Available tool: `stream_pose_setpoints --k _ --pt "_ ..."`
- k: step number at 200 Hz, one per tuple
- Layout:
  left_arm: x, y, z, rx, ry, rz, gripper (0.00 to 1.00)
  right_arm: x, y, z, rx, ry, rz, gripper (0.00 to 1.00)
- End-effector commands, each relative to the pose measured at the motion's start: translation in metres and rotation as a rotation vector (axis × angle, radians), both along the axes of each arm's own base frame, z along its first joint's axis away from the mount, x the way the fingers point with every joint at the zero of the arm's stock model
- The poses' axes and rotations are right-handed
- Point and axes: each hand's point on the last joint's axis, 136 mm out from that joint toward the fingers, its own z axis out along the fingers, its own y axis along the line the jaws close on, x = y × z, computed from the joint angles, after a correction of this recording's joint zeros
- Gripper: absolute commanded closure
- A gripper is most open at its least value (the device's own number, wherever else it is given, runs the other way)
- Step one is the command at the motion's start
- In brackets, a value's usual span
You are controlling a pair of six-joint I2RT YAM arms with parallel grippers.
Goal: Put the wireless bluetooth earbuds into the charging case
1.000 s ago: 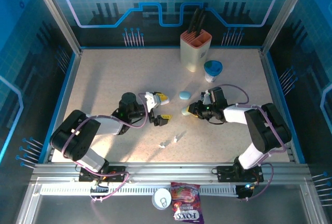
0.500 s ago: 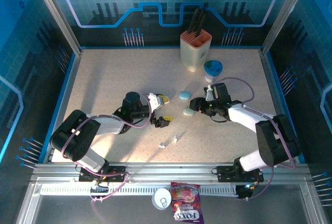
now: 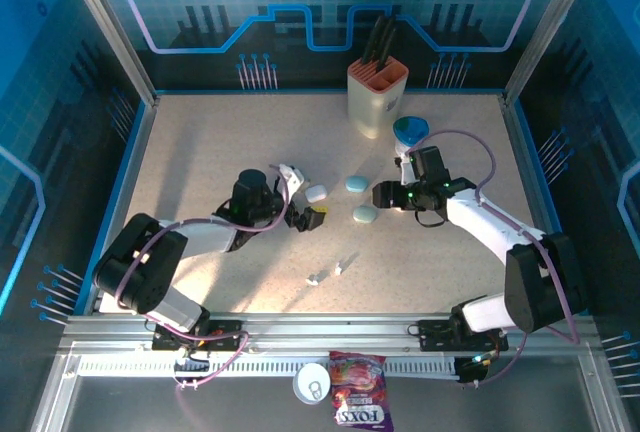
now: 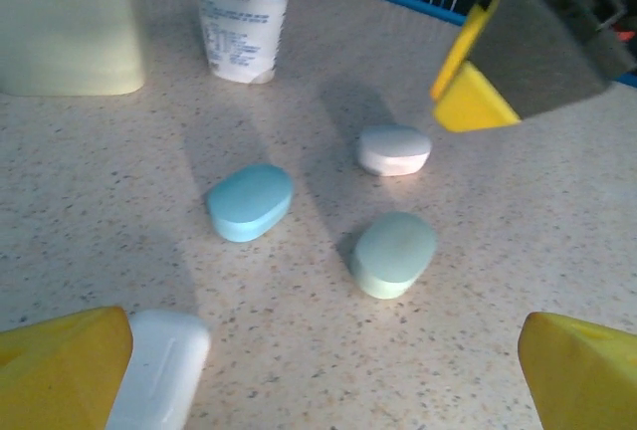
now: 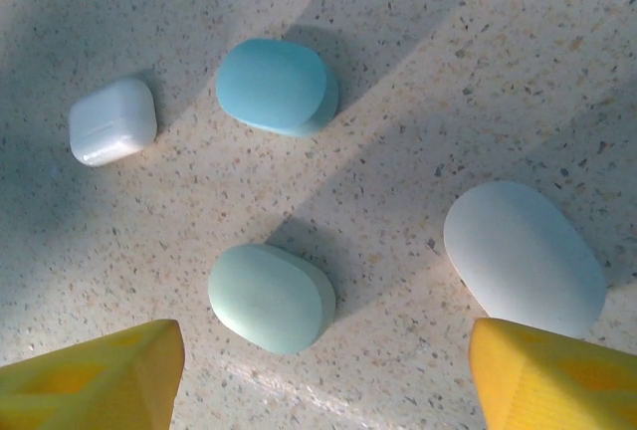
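Note:
Two tiny white earbuds (image 3: 315, 278) (image 3: 341, 266) lie on the table in front of both arms. Four closed cases lie mid-table: a small white squarish one (image 4: 159, 365) below my left finger, a blue one (image 5: 277, 86), a pale green one (image 5: 271, 297) and a white pebble-shaped one (image 5: 525, 257). My left gripper (image 4: 318, 380) is open, low over the table, with nothing between its fingers. My right gripper (image 5: 323, 370) is open above the pale green case (image 3: 365, 214), which rests free on the table. From above, the left gripper (image 3: 305, 198) and right gripper (image 3: 380, 196) face each other.
A cream knife block (image 3: 377, 97) and a blue-lidded cup (image 3: 410, 135) stand at the back. A can (image 3: 311, 383) and a snack bag (image 3: 360, 407) lie off the table's near edge. Blue walls enclose the table.
My right gripper opened, let go of the pale green case and drew back to the right. My left gripper shifted slightly, and the small white case now shows beside its finger.

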Motion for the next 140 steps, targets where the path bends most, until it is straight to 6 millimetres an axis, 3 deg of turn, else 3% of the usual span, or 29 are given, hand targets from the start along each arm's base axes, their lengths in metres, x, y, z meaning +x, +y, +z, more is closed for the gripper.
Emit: stream_pose_setpoints --k 1,54,83,140 --pt "0.013 0.009 -0.009 0.132 0.048 0.037 0.01 -0.003 0.006 0.006 0.012 -0.006 0.031 0.24" --pt "0.041 -0.001 -0.016 0.236 0.243 0.028 0.01 -0.01 0.014 0.009 0.05 -0.004 0.046 0.24" --pt "0.052 0.008 -0.021 0.385 0.282 0.049 0.01 -0.01 0.012 0.01 0.042 -0.012 0.048 0.23" --pt "0.065 0.014 -0.053 0.703 0.314 -0.017 0.05 -0.01 0.01 0.013 0.045 -0.021 0.051 0.23"
